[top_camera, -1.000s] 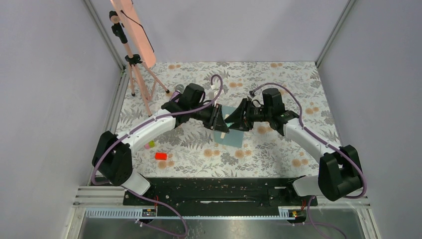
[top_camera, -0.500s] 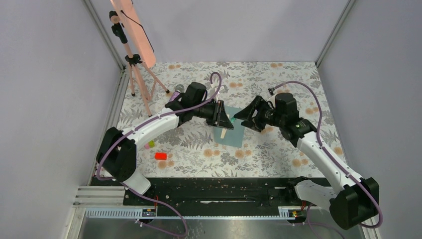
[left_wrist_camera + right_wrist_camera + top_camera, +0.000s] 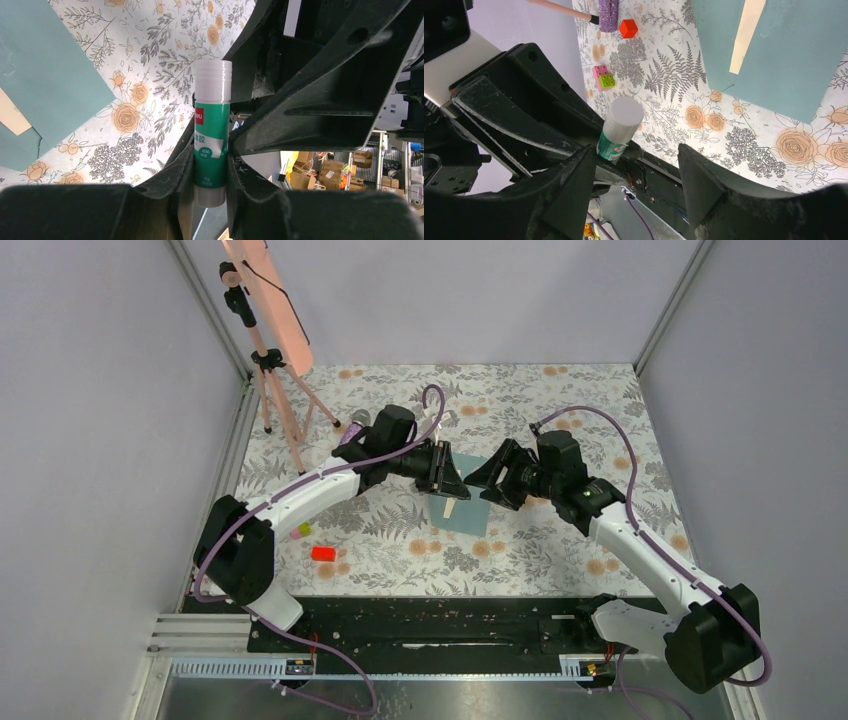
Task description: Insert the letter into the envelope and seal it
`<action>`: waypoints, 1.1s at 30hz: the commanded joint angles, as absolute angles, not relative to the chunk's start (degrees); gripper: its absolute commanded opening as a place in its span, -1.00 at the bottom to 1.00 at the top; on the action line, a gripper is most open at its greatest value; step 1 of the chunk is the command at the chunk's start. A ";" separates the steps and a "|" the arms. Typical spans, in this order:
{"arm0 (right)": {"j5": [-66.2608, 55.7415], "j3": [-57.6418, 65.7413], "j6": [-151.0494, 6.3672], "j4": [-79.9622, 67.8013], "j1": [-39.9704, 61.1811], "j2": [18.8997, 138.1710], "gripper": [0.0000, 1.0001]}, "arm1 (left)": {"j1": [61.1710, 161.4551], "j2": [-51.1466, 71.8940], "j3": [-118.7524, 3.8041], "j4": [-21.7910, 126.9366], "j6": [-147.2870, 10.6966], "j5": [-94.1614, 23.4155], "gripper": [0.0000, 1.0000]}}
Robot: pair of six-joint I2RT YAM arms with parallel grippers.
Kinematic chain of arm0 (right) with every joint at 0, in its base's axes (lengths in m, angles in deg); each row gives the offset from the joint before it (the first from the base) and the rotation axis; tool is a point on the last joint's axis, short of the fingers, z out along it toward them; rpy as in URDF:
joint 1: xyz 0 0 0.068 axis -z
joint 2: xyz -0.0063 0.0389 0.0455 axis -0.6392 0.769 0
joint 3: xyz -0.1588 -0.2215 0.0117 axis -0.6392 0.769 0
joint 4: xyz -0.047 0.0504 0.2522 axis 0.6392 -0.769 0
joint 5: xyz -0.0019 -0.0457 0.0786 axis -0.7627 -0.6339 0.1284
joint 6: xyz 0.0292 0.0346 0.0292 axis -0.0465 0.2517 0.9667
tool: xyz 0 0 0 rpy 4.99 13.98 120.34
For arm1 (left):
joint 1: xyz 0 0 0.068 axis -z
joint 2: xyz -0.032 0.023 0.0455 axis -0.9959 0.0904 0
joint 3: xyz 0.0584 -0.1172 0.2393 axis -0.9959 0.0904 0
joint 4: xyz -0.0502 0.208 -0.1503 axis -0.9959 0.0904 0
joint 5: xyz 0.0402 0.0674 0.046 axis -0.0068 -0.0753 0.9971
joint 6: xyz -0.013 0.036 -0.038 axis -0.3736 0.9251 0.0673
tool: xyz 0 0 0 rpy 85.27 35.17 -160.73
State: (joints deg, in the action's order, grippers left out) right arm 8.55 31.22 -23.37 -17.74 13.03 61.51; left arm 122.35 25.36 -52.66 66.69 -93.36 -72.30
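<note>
Lettering first: the glue stick, pinched between the fingers of the left gripper, carries a green label with a small red patch of white letters that we read as "deli". Below that are white Chinese characters that we cannot make out, and the stick's white cap points away from the wrist. We see the right gripper spread wide, its fingers on either side of the capped end and touching nothing. Under both, the worktop is a pale cloth printed with grey ferns and orange roses, boxed in by plain lilac-grey walls and aluminium posts. We count one envelope, teal and flat on the cloth beneath the two grippers. We also count one letter, a tan strip at the envelope's left edge, partly covered by teal paper. Elsewhere we count one red block, one pink-and-green block, one purple glittery microphone, and one tripod bearing a salmon panel.
</note>
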 commanded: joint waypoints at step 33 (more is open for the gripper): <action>5.41 28.66 -18.47 -10.69 9.02 66.71 -0.75 | 123.50 25.08 -53.94 63.65 -93.02 -72.20 -1.00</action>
State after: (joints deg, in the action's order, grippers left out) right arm 5.32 30.65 -17.03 -11.46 9.69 65.86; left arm 123.05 25.47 -52.66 66.99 -93.14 -71.38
